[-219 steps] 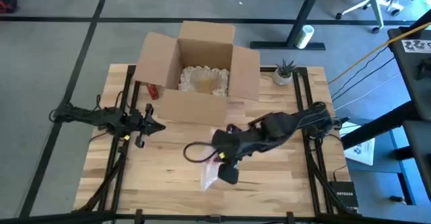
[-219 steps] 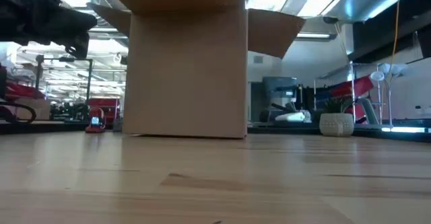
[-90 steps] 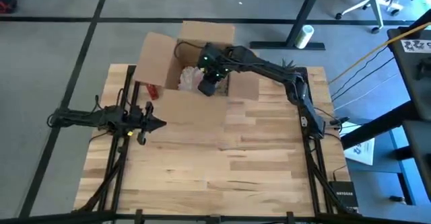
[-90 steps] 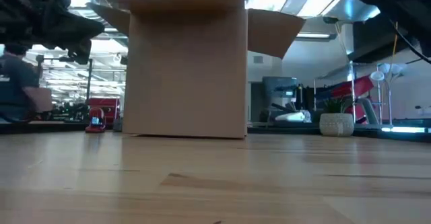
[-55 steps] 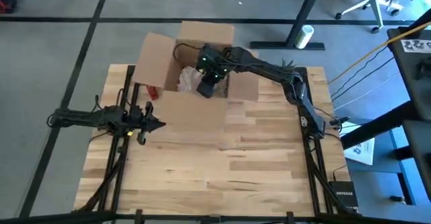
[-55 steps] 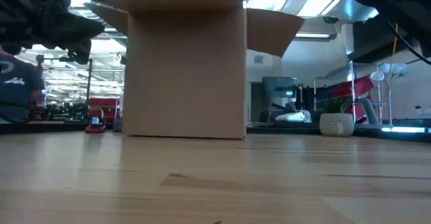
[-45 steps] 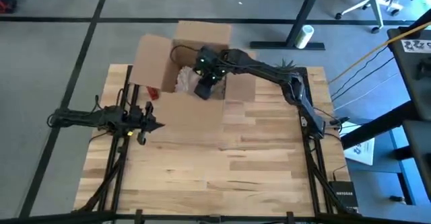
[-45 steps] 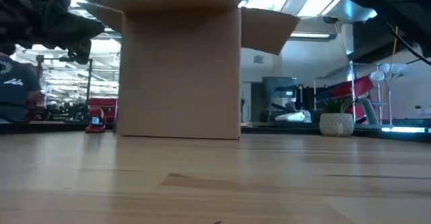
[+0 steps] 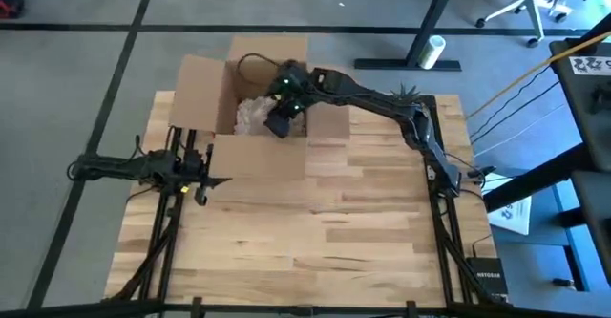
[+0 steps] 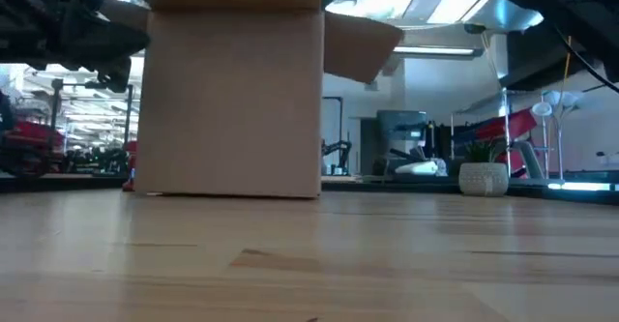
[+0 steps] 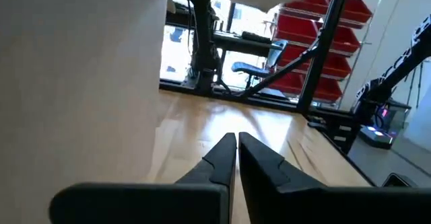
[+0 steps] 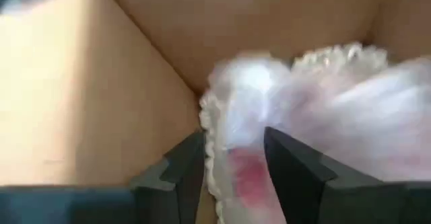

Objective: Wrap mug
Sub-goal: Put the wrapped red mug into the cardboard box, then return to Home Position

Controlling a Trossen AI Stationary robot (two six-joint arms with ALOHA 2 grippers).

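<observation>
While the right arm reaches across the table (image 9: 315, 232) into the open cardboard box (image 9: 258, 160), its right gripper (image 12: 232, 167) sits down inside the box with its fingers apart, and between them lies a bundle of clear bubble wrap (image 12: 303, 109) with something reddish showing through; whether the fingers press on it cannot be told. This wrapped mug (image 12: 250, 178) lies just ahead of the gripper, against the box's inner corner and on pale crumpled packing paper (image 9: 248, 116). Well apart from the box's inside, the left gripper (image 11: 236, 158) hangs just beside the box's outer wall, fingers together and holding nothing. Beyond the right arm a small potted plant (image 9: 407, 96) stands at the table's far edge.
</observation>
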